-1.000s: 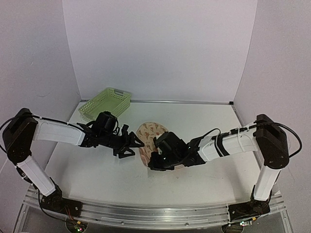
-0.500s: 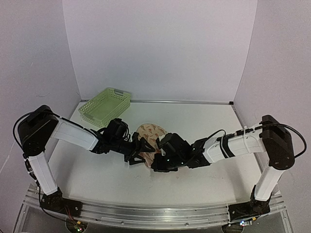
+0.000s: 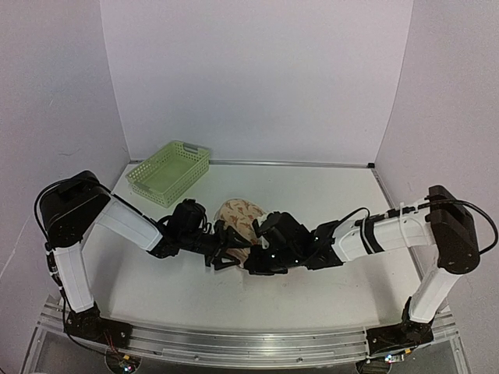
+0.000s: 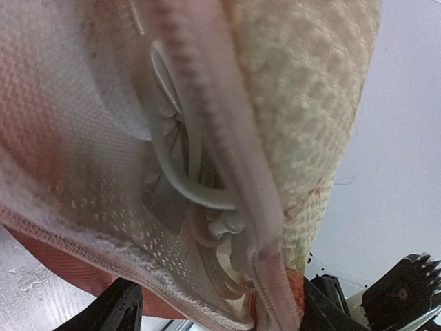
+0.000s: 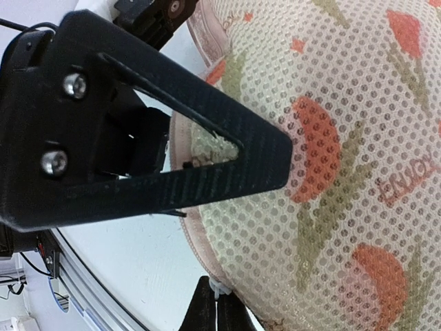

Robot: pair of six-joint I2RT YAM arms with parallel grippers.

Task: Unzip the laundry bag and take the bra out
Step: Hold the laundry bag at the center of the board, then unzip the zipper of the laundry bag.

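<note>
white table [image 3: 335, 195], green basket [image 3: 168, 171] at the far left corner. laundry bag [image 3: 238, 212] mid-table, well apart from the basket, between both arms. left gripper [image 4: 224, 309]: spread wide, straddles the bag's unzipped edge; only its own camera shows the zip [image 4: 234, 138] and the pale mesh lining. right gripper [image 5: 217, 309]: pinched shut at the bag's rim, plain only up close.

Light green lattice basket [image 3: 168, 171] on white table [image 3: 312, 195], far left, near back wall [image 3: 257, 78].
</note>
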